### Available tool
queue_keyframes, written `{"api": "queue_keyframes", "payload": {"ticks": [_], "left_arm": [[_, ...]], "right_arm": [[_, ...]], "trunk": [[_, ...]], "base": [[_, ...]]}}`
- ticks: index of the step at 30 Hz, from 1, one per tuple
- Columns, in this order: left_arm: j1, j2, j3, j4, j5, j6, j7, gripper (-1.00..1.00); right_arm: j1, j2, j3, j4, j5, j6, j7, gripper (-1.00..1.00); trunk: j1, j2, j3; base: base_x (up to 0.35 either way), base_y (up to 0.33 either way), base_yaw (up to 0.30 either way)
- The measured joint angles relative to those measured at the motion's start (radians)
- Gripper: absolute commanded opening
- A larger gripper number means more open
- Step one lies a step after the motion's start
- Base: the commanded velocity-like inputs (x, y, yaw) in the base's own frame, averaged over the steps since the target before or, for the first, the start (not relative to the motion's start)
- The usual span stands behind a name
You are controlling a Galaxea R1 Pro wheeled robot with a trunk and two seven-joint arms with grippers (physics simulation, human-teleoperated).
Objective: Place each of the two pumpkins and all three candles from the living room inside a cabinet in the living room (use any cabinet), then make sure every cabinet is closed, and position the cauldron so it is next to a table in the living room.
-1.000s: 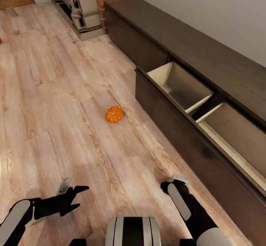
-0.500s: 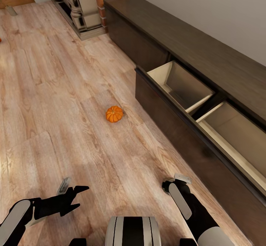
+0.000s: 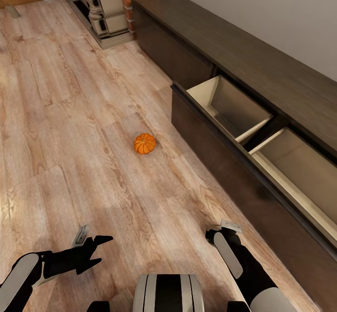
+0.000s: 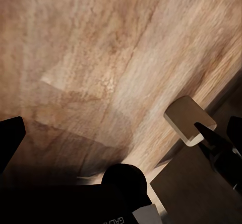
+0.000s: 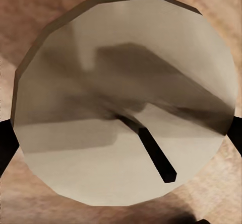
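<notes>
- the left gripper [image 3: 99, 254] hangs low over the wooden floor [image 3: 70, 115], on the side far from the cabinet [image 3: 262, 64]. its two dark fingers are spread wide with nothing between them. the forearm lies almost level and points toward the cabinet.
- one pumpkin [image 3: 144, 144] sits on the floor, near the front of the cabinet's open drawer [image 3: 206, 92] but not touching it, well ahead of both grippers. i judge it light and hard. its ribbed round skin may slip, so the fingers should close across the widest part, not on the short stem.
- the right gripper [image 3: 223, 230] is close to the cabinet front, with its fingers pointing down and forward. in the right wrist view a candle [image 5: 126, 98] shows its pale round face with the dark wick. a dark fingertip stands at each side of it, so the gripper seems closed on the candle by its sides, though the contact itself is not clear.
- the candle looks small, stiff and light. a short smooth cylinder can tip or roll when it is let go, so i would set it down low.
- two drawers of the cabinet stand pulled out, showing pale interiors that look bare. the nearer one is just beside the right arm.
</notes>
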Motion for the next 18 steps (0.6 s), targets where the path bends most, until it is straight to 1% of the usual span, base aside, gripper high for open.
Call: {"api": "queue_keyframes", "payload": {"ticks": [13, 16, 18], "left_arm": [[0.000, 0.001, 0.000, 0.000, 0.000, 0.000, 0.000, 1.00], [0.000, 0.001, 0.000, 0.000, 0.000, 0.000, 0.000, 1.00], [0.000, 0.001, 0.000, 0.000, 0.000, 0.000, 0.000, 1.00]], "right_arm": [[0.000, 0.001, 0.001, 0.000, 0.002, 0.000, 0.000, -1.00], [0.000, 0.001, 0.001, 0.000, 0.000, -0.002, 0.001, -1.00], [0.000, 0.002, 0.001, 0.000, -0.001, -0.002, 0.001, -1.00]], "trunk": [[0.000, 0.000, 0.000], [-0.001, 0.001, 0.011], [-0.001, 0.001, 0.012]], "base": [[0.000, 0.000, 0.000], [0.000, 0.000, 0.000], [0.000, 0.000, 0.000]]}}
